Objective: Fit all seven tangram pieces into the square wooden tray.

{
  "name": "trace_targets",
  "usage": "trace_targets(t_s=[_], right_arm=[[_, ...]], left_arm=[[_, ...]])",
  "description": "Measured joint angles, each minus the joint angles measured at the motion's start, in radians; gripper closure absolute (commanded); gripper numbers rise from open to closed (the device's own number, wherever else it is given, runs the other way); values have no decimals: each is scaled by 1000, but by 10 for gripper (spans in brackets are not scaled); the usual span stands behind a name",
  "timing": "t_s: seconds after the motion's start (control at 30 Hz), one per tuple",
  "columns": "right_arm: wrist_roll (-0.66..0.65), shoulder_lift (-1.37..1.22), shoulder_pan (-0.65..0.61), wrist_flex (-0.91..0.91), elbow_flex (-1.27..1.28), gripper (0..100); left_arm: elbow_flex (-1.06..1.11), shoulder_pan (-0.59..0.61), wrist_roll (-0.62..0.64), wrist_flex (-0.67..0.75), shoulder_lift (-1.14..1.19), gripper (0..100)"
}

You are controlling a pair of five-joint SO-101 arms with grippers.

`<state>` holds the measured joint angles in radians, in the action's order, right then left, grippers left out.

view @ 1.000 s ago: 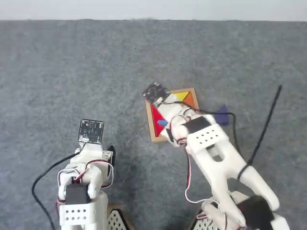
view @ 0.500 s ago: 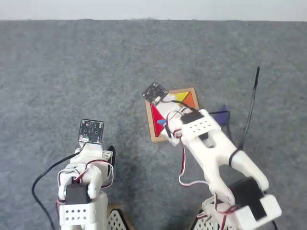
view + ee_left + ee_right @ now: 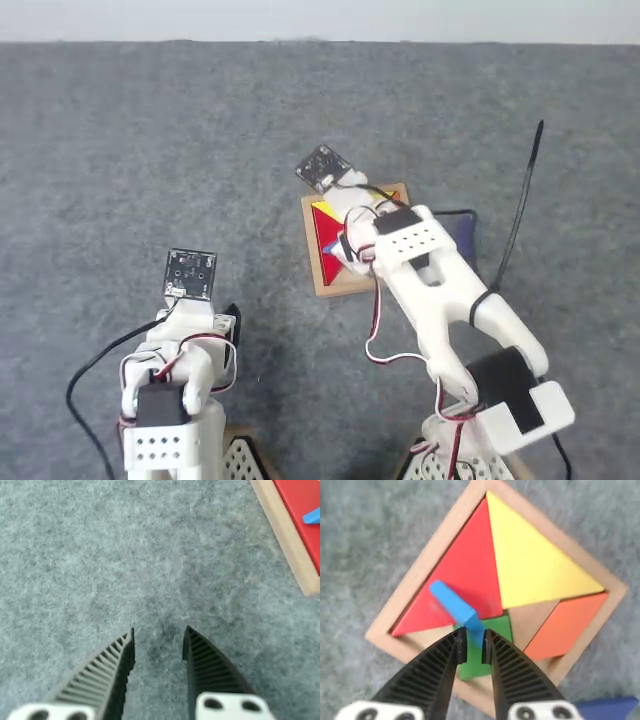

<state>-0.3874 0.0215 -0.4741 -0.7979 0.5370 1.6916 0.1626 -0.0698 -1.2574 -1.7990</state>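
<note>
High view: where's the wooden tray?
On the gray carpet, partly under the right arm.
Left wrist view?
The left gripper is open a little over bare carpet, holding nothing. The tray's corner is off to one side.
Right wrist view?
The right gripper pinches the blue piece. It's tilted over the red triangle and green piece, maybe on its edge.

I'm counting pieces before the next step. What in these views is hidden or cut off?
High view: the right arm covers most of the tray and part of the purple piece.
Right wrist view: the jaws hide one end of the blue piece and some of the green piece.
Left wrist view: the edge cuts off the tray.
</note>
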Motion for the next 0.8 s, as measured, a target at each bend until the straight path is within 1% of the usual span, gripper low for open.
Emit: trace_targets(t_s=[0.43,0.63,0.8], right_arm=[[3,-120,3,0,-137,939],[103,-126,2,0,-226,936],[164,-149,0,0,-239,935]], left_arm=[[0,0,0,0,0,847],[0,2,0,0,0,847],[0,2,0,0,0,847]])
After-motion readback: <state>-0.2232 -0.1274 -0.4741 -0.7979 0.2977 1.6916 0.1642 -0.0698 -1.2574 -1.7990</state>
